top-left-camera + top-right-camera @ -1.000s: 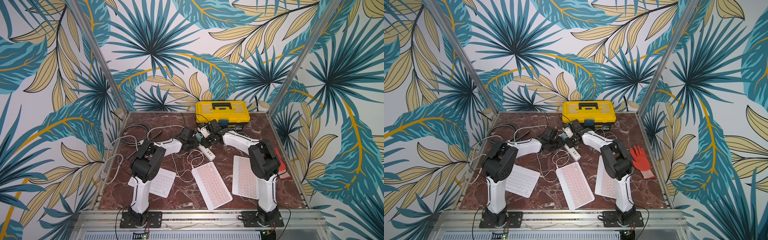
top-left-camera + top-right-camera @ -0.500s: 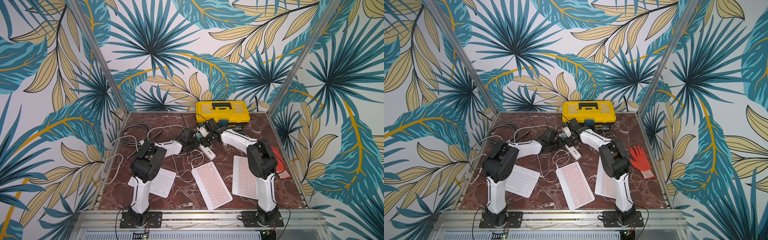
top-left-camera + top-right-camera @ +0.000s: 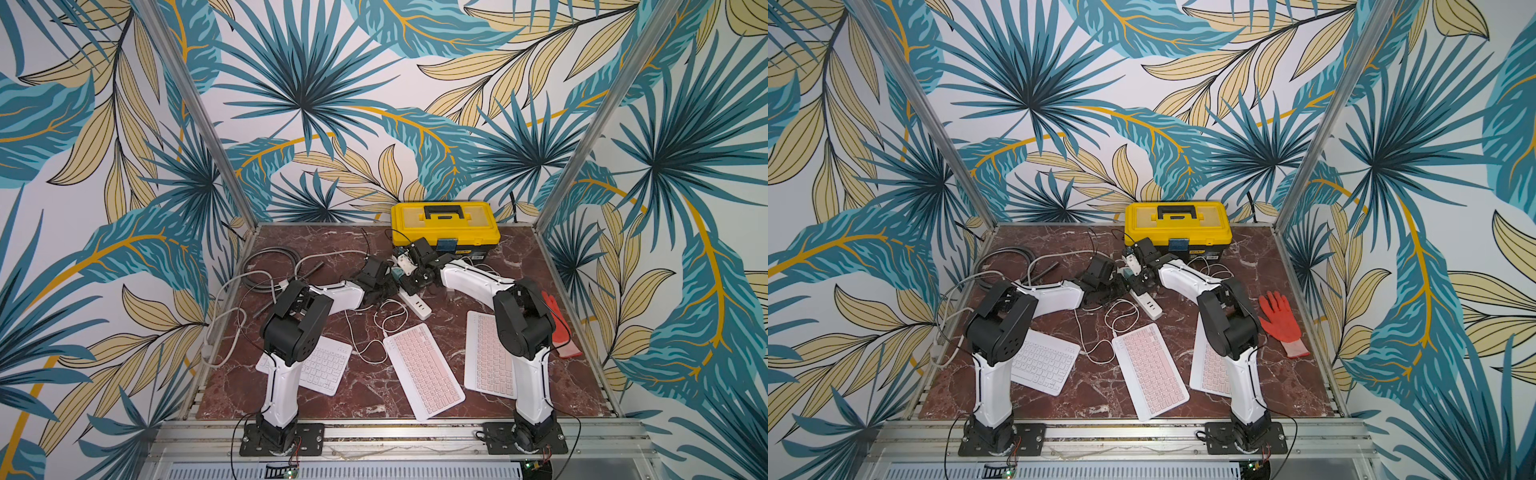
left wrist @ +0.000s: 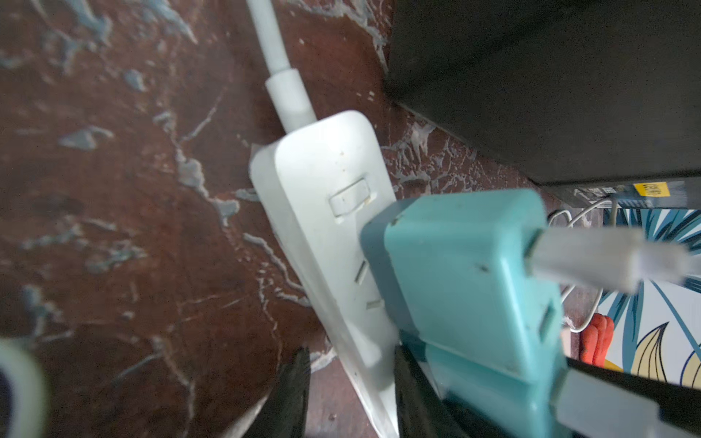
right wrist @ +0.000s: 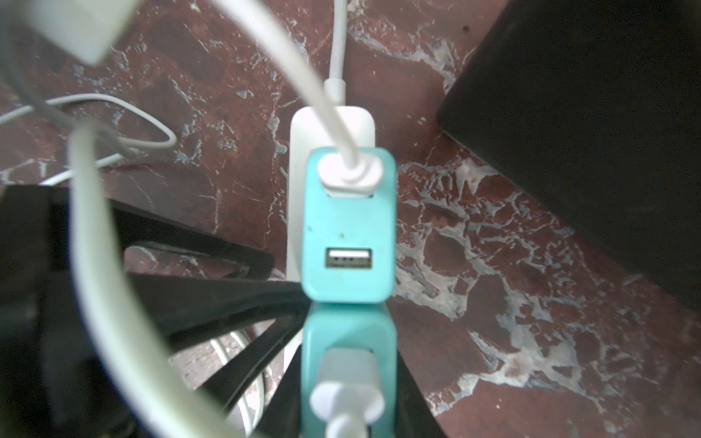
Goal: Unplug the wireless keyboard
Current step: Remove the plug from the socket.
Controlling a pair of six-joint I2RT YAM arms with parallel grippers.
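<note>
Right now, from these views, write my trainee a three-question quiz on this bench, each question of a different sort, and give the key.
1. Count: how many keyboards lie on the marble table?
2. True or false: every USB port seen on the teal chargers in the white power strip holds a cable.
3. What lies on the table to the right of the right arm? A. yellow toolbox B. orange glove C. grey cable coil

Key:
1. Three: the white keyboard, the middle pink keyboard and the right pink keyboard.
2. False: one port is empty.
3. B.
</note>
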